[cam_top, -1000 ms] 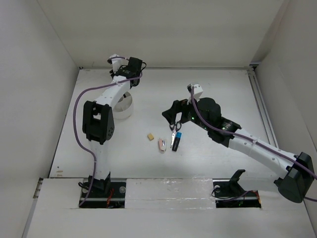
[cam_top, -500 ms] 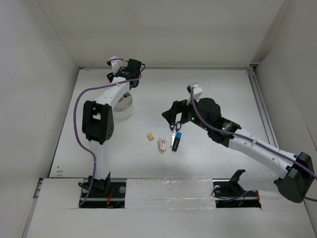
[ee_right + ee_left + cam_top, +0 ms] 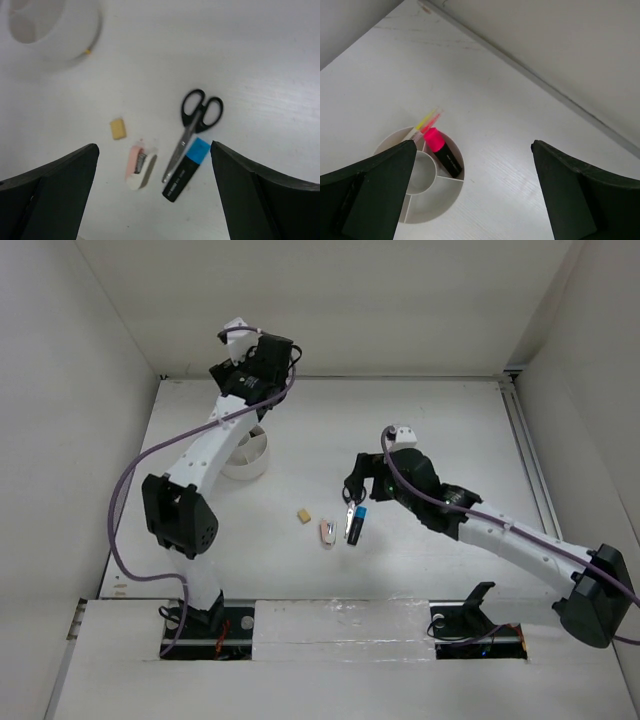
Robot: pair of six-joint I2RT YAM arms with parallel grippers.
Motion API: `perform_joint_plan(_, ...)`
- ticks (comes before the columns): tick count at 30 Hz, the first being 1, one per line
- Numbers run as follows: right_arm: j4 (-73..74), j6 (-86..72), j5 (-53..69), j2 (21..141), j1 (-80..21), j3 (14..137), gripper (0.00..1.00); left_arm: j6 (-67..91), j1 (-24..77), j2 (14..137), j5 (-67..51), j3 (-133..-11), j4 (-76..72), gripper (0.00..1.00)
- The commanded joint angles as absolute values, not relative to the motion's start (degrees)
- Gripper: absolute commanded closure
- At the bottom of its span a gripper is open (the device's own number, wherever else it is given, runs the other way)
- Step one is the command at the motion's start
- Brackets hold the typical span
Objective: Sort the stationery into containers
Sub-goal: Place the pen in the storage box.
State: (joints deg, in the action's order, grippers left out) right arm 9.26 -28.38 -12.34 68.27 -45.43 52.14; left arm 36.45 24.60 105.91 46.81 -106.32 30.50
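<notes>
Two arms: both are up off the table [image 3: 420, 420], and neither one is carrying anything.
Left gripper [image 3: 473, 144]: the jaws are spread wide with nothing between them. It hangs above the tray at the back left of the table.
Right gripper [image 3: 153, 146]: this one's also wide apart and empty. It hovers over the loose bunch near the middle of the table.
Tray [image 3: 427, 200]: round and white, with wedge compartments around a central cup. The cup looks bare.
Pink-capped highlighter [image 3: 440, 150]: lies in one wedge with its cap toward the rim.
Yellow stick [image 3: 426, 120] and pink pen [image 3: 435, 119]: they poke out side by side over the tray's far rim, just beside the highlighter's cap. They're kinda blurry, so I can't tell which wedge they're in.
Scissors [image 3: 197, 120]: flat on the table with the blades closed.
Blue-capped highlighter [image 3: 187, 167]: just beside the scissor blades and roughly parallel to them.
White-pink piece [image 3: 139, 165]: near the blades, on the left arm's side.
Tan eraser [image 3: 118, 128]: on its own a little further that way, between the bunch and the tray.
Loose four: all well apart from the tray.
</notes>
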Motion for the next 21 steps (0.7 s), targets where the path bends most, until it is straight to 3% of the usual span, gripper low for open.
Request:
perform_joint_plan(1,16.5,-36.6,-22.1,68.9,-45.3,48.8,0.0,34.9,24.6,99.9,44.3,-109.3,33.1,0.0)
perform_joint_plan(8,17.9,-48.1,-28.6,71.6,-49.2,44.4,0.03,32.3,24.6,94.1,41.7,-107.8,31.7,0.0)
perform_joint_plan(15,19.2,-54.4,-31.6,77.9,-54.0,46.9,0.18,30.4,24.6,96.9,35.9,-112.6,34.9,0.0)
perform_joint_plan(21,23.2,-56.3,-33.8,87.9,-56.7,51.8,0.22,29.4,24.6,98.4,32.6,-115.0,36.4,0.0)
